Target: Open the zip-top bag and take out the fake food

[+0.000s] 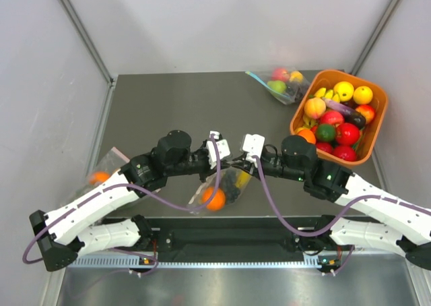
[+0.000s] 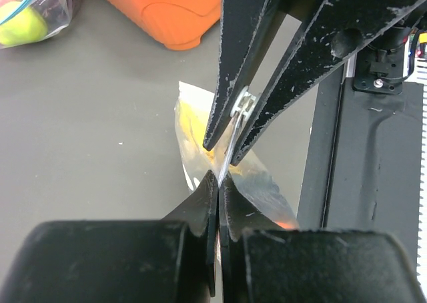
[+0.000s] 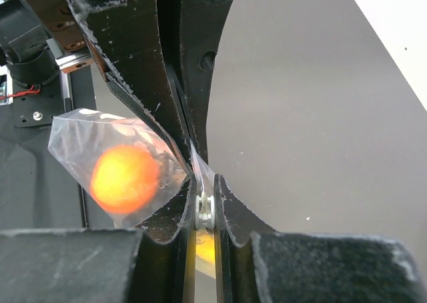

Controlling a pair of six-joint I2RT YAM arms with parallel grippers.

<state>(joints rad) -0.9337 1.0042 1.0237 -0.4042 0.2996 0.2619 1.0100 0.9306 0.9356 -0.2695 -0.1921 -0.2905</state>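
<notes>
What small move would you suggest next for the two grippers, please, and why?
Probably draw the right gripper sideways away from the left gripper. Both pinch the bag at its top, the right on a small silver tab, and the orange ball is inside.

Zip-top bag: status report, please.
Left gripper shut on zip-top bag edge. Right gripper shut on its slider. Bag hangs between them, orange ball inside. Nothing in the way.

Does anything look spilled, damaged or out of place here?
Nothing looks spilled or damaged. The zip-top bag hangs pinched between the left gripper and the right gripper, with the orange ball inside. One other bag lies at the very left edge of the table.
</notes>
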